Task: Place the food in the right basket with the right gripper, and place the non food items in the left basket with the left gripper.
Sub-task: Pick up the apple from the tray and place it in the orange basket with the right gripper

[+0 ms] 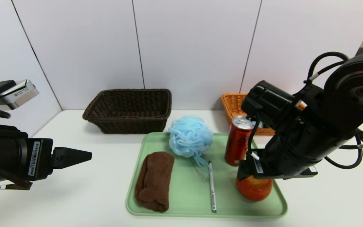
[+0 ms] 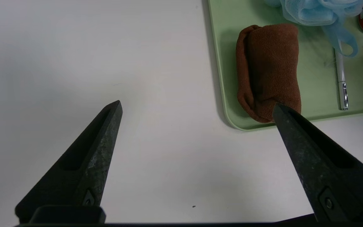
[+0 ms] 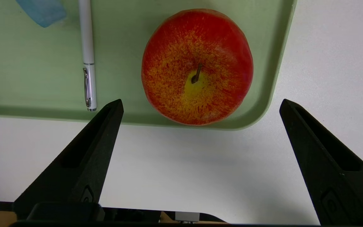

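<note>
- Nearest you, the left gripper [image 2: 197,107] hung over bare white desk [image 1: 74,201] beside the green tray [image 1: 187,186], jaws spread wide and holding nothing, pointing toward the tray's near left corner.
- Your right gripper [image 3: 200,104] hovered above the near right corner of the tray, jaws released and empty, with the apple [image 3: 197,66] just past its fingertips; in the head view the arm's wrist covered the apple's top.
- On the tray's near half, the rolled brown towel [image 1: 154,181] lay along the left edge and the pen [image 1: 212,186] lay lengthwise in the middle, between towel and apple and apart from both.
- Farther back, the blue bath sponge [image 1: 189,135] sat with its loop trailing down to the pen's far end, and the red can [image 1: 238,140] stood upright just behind the apple, close against the right arm.
- Beyond the tray, the dark brown basket [image 1: 128,110] stood to the left by the wall; the orange basket [image 1: 235,105] stood to the right, largely hidden by your right arm.
</note>
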{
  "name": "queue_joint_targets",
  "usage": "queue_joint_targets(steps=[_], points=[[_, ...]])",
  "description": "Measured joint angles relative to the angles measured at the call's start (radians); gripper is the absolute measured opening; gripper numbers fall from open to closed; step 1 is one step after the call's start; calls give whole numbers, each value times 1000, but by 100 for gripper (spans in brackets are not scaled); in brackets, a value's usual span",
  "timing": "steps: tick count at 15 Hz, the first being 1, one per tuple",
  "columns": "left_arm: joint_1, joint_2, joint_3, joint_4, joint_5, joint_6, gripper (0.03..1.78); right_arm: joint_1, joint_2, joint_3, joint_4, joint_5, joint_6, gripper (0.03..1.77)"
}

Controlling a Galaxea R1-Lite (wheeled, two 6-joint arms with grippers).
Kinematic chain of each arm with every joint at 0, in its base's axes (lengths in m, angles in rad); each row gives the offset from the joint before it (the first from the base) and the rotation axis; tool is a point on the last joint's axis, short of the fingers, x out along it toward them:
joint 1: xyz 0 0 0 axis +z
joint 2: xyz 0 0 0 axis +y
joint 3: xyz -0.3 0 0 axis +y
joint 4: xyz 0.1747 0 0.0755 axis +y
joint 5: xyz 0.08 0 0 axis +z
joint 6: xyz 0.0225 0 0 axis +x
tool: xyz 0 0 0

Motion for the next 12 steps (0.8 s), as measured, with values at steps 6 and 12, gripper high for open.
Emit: queue_joint_targets(steps=[6, 12], points=[[-26, 6, -4, -24, -1, 6, 169, -56, 62, 6, -4, 13, -1, 171], [-45, 13, -4, -25, -1, 6, 169, -45, 97, 3, -22, 33, -4, 171]])
